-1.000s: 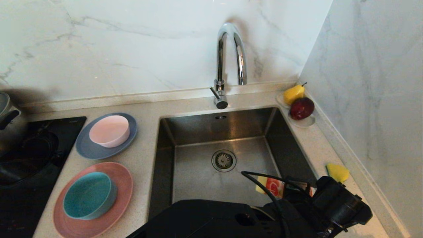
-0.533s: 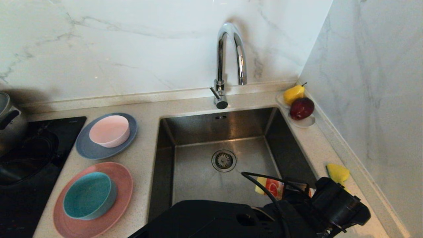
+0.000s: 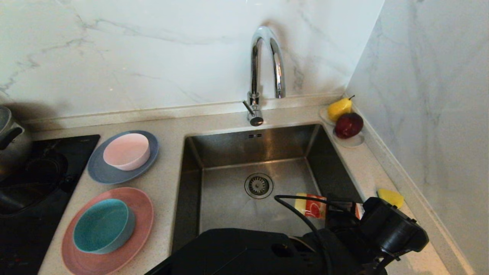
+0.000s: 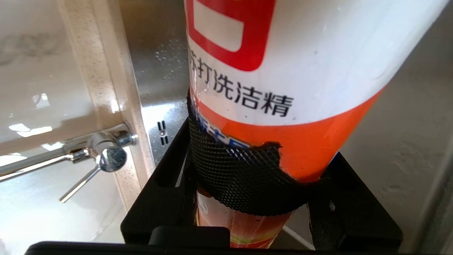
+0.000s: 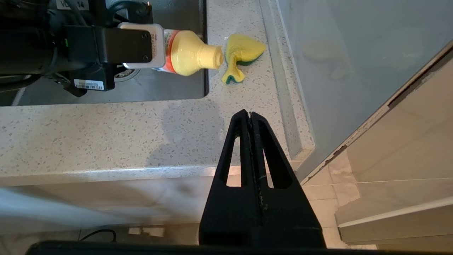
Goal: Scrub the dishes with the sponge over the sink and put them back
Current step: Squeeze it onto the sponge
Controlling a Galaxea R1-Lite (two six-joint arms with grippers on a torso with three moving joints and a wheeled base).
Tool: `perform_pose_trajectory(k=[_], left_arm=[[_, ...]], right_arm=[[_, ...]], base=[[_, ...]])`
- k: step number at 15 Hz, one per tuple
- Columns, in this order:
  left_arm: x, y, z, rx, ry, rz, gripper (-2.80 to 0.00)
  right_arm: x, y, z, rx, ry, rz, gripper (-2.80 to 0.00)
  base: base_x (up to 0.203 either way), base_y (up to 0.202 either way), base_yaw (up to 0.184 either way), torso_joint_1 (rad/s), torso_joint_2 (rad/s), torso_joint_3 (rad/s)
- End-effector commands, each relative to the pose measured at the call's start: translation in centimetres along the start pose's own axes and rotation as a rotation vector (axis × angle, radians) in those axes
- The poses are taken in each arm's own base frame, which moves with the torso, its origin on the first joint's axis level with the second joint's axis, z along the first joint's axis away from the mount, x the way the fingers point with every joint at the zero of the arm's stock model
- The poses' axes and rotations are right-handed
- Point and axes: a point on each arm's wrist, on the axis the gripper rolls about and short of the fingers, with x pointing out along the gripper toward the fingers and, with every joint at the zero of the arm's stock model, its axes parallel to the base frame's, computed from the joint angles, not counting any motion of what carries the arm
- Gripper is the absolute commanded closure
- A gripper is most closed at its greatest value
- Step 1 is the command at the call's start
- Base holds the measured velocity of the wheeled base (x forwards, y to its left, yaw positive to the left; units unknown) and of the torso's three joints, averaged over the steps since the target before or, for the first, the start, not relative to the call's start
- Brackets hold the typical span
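Note:
My left gripper [image 4: 258, 170] is shut on an orange-and-white dish soap bottle [image 4: 283, 71]. It holds the bottle [image 3: 311, 207] on its side over the front right corner of the sink [image 3: 225, 206]. In the right wrist view the bottle's yellow neck [image 5: 191, 53] points at the yellow and green sponge [image 5: 242, 56], almost touching it. The sponge [image 3: 390, 197] lies on the counter right of the sink, partly behind my left wrist. At the left, the pale pink bowl [image 3: 127, 151] sits on the blue-grey plate [image 3: 100, 175]. The teal bowl [image 3: 102, 225] sits on the salmon plate [image 3: 142, 214]. My right gripper [image 5: 250, 114] is shut and empty, parked off the counter's front edge.
A chrome faucet [image 3: 263, 72] arches over the back of the sink. A pear [image 3: 339, 108] and a dark red apple [image 3: 348, 125] sit on a small white dish at the back right. A black hob [image 3: 38, 183] and a pot [image 3: 7, 133] are at the far left. A marble wall closes the right side.
My left hand has tipped and carried the bottle slightly towards the back of the sink. The wrist now covers more of the sponge. The right arm has not moved.

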Motion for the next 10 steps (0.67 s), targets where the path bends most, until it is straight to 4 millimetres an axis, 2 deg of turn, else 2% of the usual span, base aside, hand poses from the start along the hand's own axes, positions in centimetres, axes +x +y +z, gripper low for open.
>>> perform_pose_trajectory(k=[1,10], left_arm=[[0.3,-0.2,-0.2,0.006,0.012,0.002,0.00],[1.0,-1.2,-0.3,0.061,0.023,-0.013,0.00]], right_arm=[[0.0,0.0,0.0,0.000,0.000,0.000,0.00],[0.0,0.0,0.0,0.000,0.000,0.000,0.00]], base=[[0.000,0.000,0.000,0.000,0.00,0.000],[0.000,0.000,0.000,0.000,0.00,0.000]])
